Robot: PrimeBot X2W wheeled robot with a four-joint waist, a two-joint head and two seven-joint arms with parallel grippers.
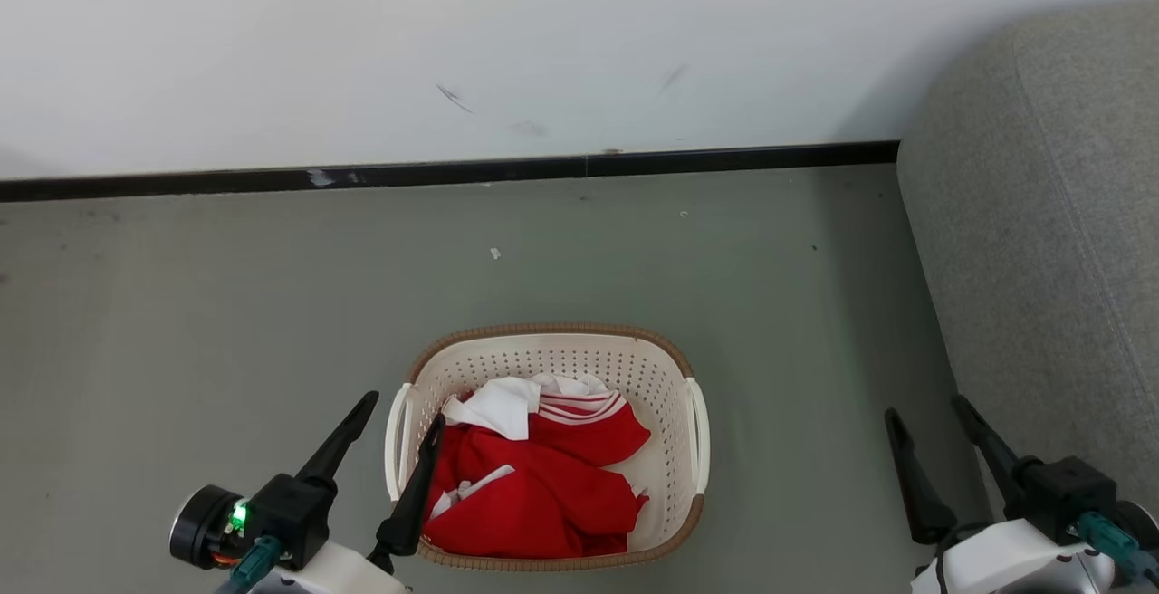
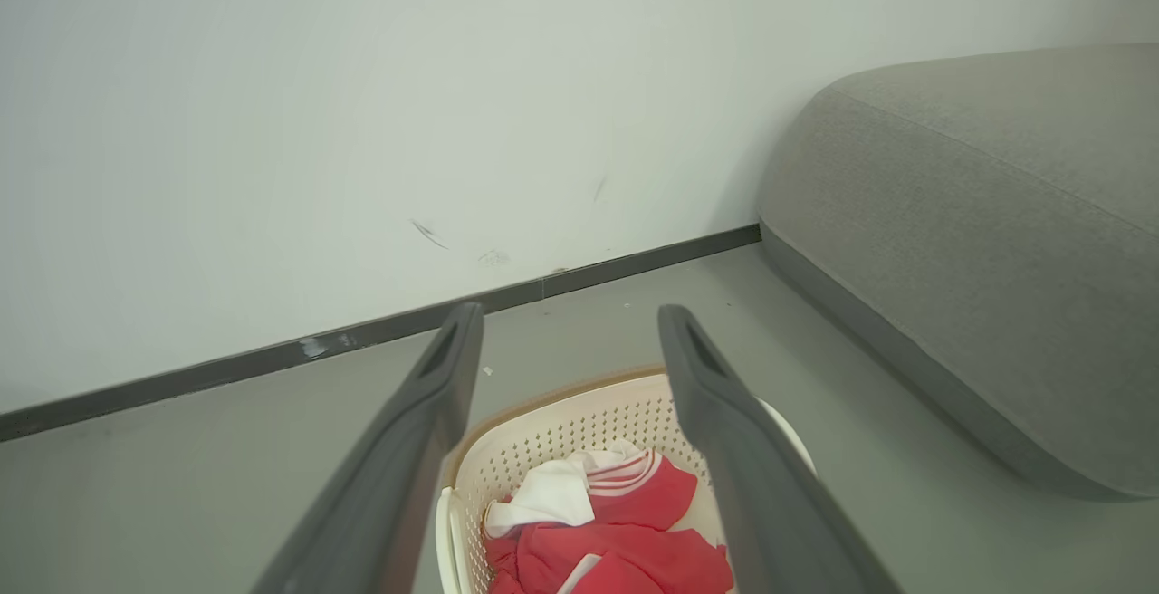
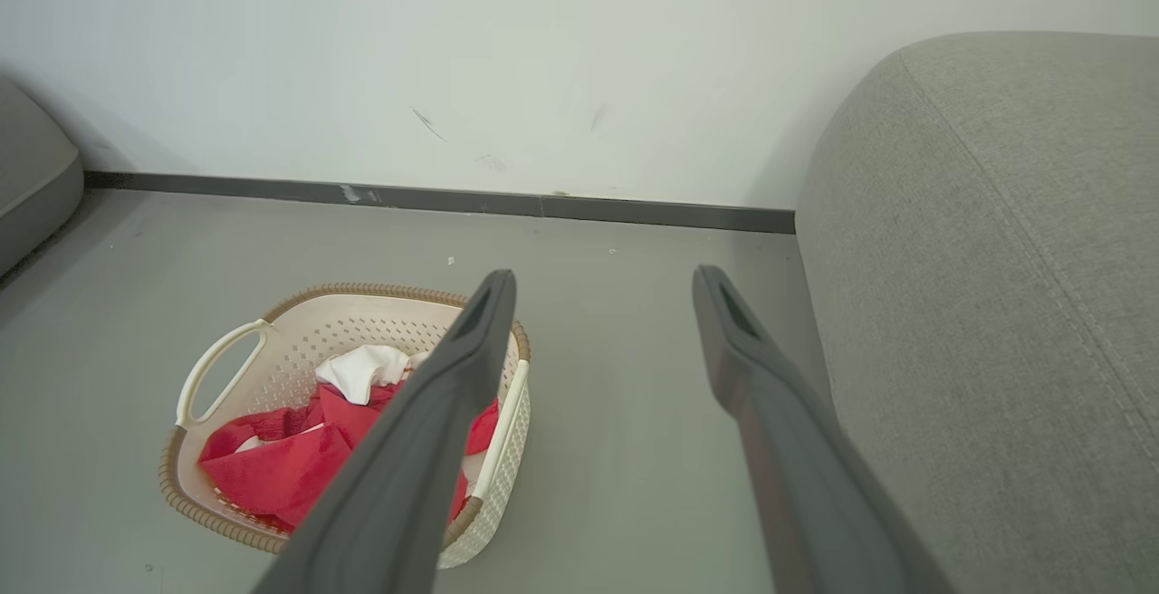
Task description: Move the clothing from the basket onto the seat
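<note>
Red and white clothing (image 1: 534, 485) bunched up inside the basket (image 1: 552, 333), not on the seat (image 1: 1041, 259). Basket down on the grey floor (image 1: 226, 304), near the white wall (image 1: 453, 33). Big grey seat off to the right, well apart from the basket.

Left gripper (image 1: 405, 407) wide open, holding nothing. From the head, one of its fingers over the left edge of the basket, tip right by the white bit of the clothing. Touching or not, hard to tell. From the left wrist, a look between the two dark fingers, with the basket and the clothing low down between them.

Right gripper (image 1: 924, 407) wide open too, with nothing in it. Over bare floor between basket and seat, closer to the seat.

From the head, a small green light (image 1: 239, 516) on the left wrist. From the right wrist, the white handle (image 3: 217, 368) of the basket as an open loop, and another grey padded thing (image 3: 32, 168) at the far left by the wall. Black strip (image 1: 453, 170) along the bottom of the wall.
</note>
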